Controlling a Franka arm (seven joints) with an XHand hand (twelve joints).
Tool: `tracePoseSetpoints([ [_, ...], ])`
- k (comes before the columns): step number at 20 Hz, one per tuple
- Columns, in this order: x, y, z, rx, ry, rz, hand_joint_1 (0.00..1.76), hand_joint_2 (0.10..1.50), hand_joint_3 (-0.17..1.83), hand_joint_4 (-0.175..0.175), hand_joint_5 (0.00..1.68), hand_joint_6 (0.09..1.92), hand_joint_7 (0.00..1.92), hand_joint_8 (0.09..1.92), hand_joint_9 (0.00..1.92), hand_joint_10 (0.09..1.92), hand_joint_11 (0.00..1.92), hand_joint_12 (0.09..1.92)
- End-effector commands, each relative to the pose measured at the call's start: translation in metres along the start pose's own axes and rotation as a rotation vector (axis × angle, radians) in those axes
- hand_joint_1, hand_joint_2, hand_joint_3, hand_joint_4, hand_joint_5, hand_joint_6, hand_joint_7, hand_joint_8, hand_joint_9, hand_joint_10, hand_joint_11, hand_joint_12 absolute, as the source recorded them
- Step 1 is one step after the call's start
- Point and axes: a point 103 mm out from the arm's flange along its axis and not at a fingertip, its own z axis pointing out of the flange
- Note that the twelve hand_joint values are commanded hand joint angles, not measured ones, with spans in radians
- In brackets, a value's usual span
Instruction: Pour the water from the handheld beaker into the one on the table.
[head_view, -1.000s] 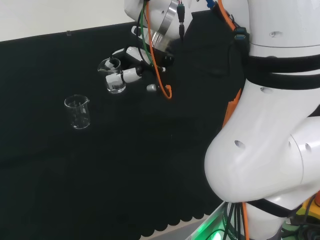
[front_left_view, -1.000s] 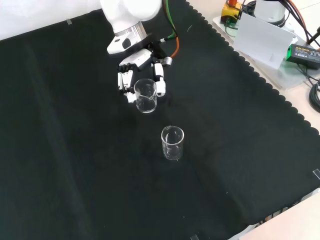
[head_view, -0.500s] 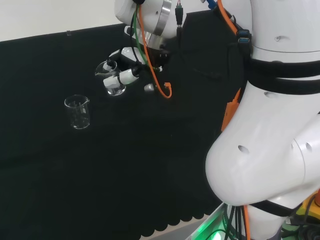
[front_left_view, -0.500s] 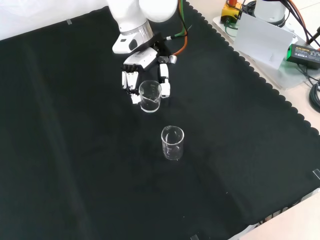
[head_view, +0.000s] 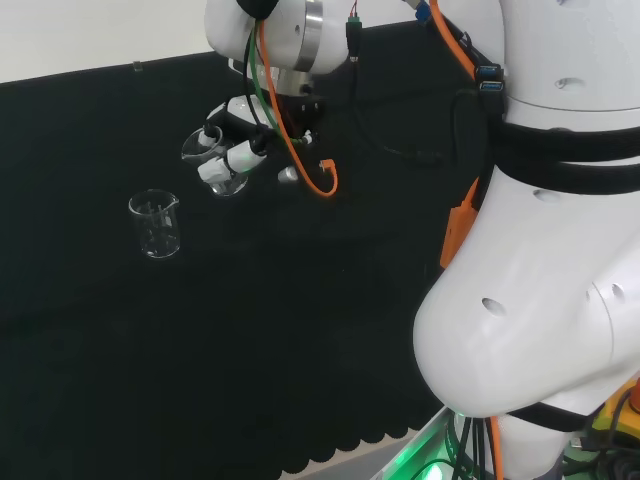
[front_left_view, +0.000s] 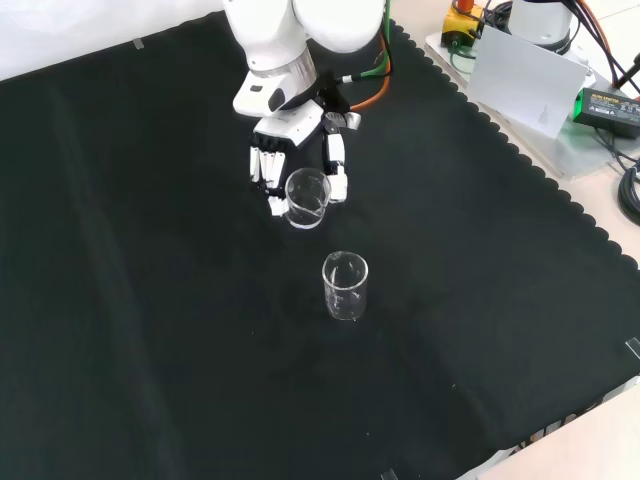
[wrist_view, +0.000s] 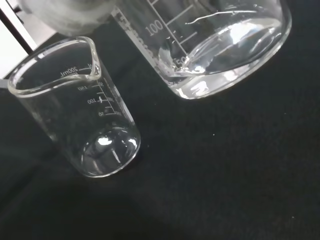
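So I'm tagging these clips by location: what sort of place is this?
Most likely a robotics lab bench. A black cloth covers it, the arm's hand holds a glass beaker above a second beaker standing on the cloth, and cables and electronics sit at the bench edge.

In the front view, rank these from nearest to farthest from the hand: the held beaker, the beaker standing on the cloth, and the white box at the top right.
1. Held beaker: in the hand itself.
2. Standing beaker: on the cloth just below the hand.
3. White box: off the cloth, far right.
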Motion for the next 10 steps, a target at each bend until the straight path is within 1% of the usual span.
tracePoseSetpoints([
  [1, 0.010, 0.006, 0.000, 0.054, -0.061, 0.005, 1.25, 1.18, -0.17, -0.088, 0.90, 1.09, 1.13, 0.97, 1.12, 1.09, 0.91, 0.99],
  [4, 0.014, 0.008, 0.003, 0.087, -0.083, 0.007, 1.25, 1.19, -0.17, -0.094, 0.89, 1.10, 1.12, 0.99, 1.12, 1.11, 0.91, 0.99],
  [10, 0.025, 0.013, 0.006, 0.114, -0.120, 0.008, 1.25, 1.19, -0.17, -0.100, 0.88, 1.12, 1.12, 1.00, 1.12, 1.12, 0.91, 0.98],
])
